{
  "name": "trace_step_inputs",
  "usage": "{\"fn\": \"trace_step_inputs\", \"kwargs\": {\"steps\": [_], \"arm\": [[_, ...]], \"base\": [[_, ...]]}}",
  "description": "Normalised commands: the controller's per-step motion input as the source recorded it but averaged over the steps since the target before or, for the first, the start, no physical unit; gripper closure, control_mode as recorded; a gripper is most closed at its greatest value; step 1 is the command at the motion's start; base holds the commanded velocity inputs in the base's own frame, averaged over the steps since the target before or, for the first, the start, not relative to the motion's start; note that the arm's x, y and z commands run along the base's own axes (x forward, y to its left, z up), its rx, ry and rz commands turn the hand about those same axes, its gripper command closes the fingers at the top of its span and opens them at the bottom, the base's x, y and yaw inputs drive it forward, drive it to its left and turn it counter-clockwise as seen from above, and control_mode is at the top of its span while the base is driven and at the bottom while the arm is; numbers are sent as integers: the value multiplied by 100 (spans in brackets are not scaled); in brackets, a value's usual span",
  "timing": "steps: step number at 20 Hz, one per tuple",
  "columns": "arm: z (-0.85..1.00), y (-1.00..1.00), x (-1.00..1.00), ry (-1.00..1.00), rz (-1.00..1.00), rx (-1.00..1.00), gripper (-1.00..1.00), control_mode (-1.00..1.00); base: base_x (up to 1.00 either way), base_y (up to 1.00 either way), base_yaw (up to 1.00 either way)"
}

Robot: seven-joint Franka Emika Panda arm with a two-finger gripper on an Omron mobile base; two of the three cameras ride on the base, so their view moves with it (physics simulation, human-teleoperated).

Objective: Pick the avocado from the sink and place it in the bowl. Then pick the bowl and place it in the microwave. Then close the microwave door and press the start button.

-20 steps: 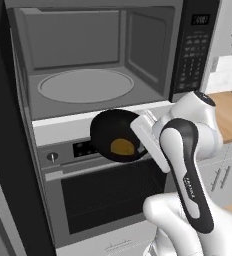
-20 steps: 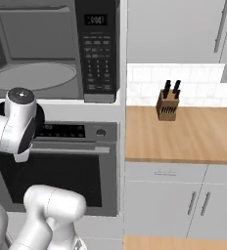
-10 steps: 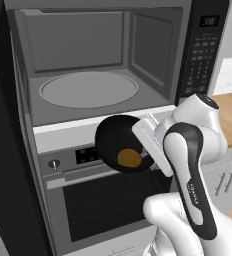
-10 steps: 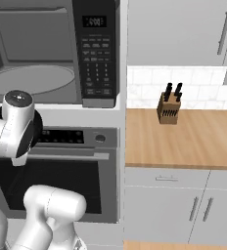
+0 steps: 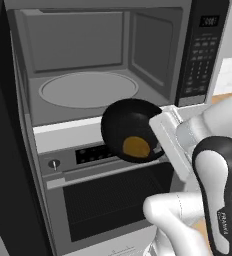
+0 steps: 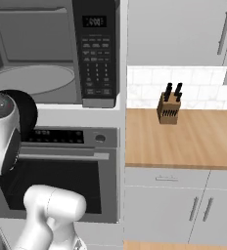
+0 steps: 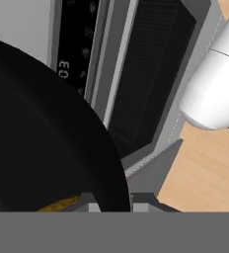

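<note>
My gripper [image 5: 158,144] is shut on the right rim of the glossy black bowl [image 5: 124,126]. It holds the bowl tilted in the air, in front of the oven's control strip and just below the microwave [image 5: 88,55] opening. The orange-brown avocado [image 5: 136,146] lies in the bowl's low side. The microwave door [image 5: 0,130] stands swung open at the left, and the round turntable [image 5: 88,90] is bare. In the hand view the bowl [image 7: 42,128] covers the left, the avocado [image 7: 59,203] shows as a sliver, and the gripper [image 7: 114,206] pinches the rim. The right base view shows the bowl [image 6: 28,110] behind my arm.
The black keypad panel [image 5: 200,60] with its display is right of the cavity. The oven [image 5: 113,200] with its horizontal handle sits right below. A wooden counter [image 6: 184,141] with a knife block [image 6: 169,108] lies to the right, above grey cabinets.
The bowl with the avocado sank a little, then rose and shifted slightly right, still in my grip. The whole picture has drifted slightly.
</note>
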Motion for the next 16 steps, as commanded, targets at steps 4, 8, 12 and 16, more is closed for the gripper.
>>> {"fn": "trace_step_inputs", "kwargs": {"steps": [4, 8, 12, 16], "arm": [[78, -2, 50, 0, 0, 1, 100, -100], [67, 1, 56, 3, 0, 0, 100, -100], [28, 22, 86, 6, 0, 0, 100, -100], [5, 33, 100, 16, 0, 0, 100, -100]], "base": [[0, 0, 0], [0, 0, 0], [0, 0, 0], [0, 0, 0]]}}
